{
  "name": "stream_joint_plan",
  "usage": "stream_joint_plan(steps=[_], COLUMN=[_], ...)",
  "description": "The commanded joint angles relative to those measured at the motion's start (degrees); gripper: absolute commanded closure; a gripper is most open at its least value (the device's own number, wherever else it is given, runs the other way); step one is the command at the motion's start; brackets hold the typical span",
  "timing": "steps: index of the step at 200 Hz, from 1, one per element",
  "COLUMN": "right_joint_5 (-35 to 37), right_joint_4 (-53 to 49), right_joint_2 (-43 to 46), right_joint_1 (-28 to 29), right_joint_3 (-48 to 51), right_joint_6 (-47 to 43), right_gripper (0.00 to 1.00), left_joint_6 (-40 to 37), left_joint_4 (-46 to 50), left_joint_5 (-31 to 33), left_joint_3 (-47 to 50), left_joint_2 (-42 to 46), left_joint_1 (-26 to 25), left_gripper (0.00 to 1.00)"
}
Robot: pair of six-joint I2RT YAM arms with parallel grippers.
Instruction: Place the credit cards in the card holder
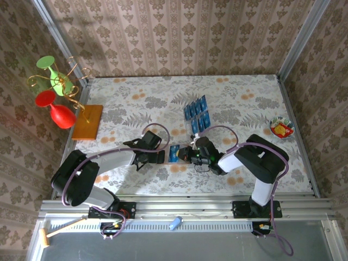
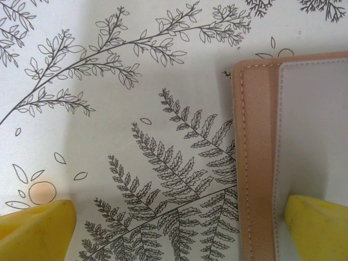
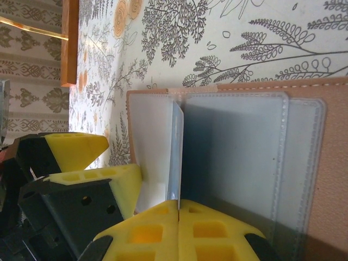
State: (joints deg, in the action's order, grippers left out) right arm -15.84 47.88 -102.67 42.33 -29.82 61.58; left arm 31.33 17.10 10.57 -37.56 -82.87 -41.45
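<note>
Credit card [image 3: 176, 155], pinched edge-on in the closed right gripper [image 3: 179, 215], meets the open card holder [image 3: 333, 163]; left gripper [image 2: 176, 231] spread wide, one finger [image 2: 318, 231] over the holder; best slid square and slow into a clear pocket [image 3: 155, 141].

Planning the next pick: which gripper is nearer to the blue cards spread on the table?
Right. The right gripper, shut on a credit card at the card holder, sits just short of the spread cards; the open left gripper straddles the holder's left edge, farther off.
</note>
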Motion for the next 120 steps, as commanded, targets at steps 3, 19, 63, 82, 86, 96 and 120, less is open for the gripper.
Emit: stream_joint_plan(steps=[3,19,63,82,86,96,120], right_joint_5=[-1.3,-1.6,-2.4,-2.6,-2.5,-2.6,-2.5], right_joint_4=[0.6,1.0,2.0,2.5,2.6,2.8,3.3], right_joint_2=[-1.6,-2.0,-3.0,-3.5,-3.6,-3.8,-4.5], right_joint_1=[0.5,0.5,0.6,0.5,0.6,0.5,0.5], right_joint_3=[1.1,1.0,1.0,1.0,1.0,0.9,0.7], right_joint_6=[0.0,0.0,0.2,0.4,0.5,0.7,1.1], right_gripper=[1.00,1.00,1.00,1.00,1.00,1.00,1.00], left_joint_6=[0.5,0.4,0.4,0.5,0.5,0.6,0.5], left_joint_4=[1.8,1.8,2.0,2.0,1.9,2.0,1.9], left_joint_5=[1.8,1.8,1.9,1.9,1.9,1.8,1.8], left_joint_3=[1.4,1.4,1.3,1.3,1.3,1.3,1.3], left_joint_2=[0.1,0.1,0.1,0.1,0.1,0.1,0.1], left_joint_1=[-0.3,-0.3,-0.4,-0.3,-0.4,-0.5,-0.4], left_gripper=[0.00,0.00,0.00,0.00,0.00,0.00,0.00])
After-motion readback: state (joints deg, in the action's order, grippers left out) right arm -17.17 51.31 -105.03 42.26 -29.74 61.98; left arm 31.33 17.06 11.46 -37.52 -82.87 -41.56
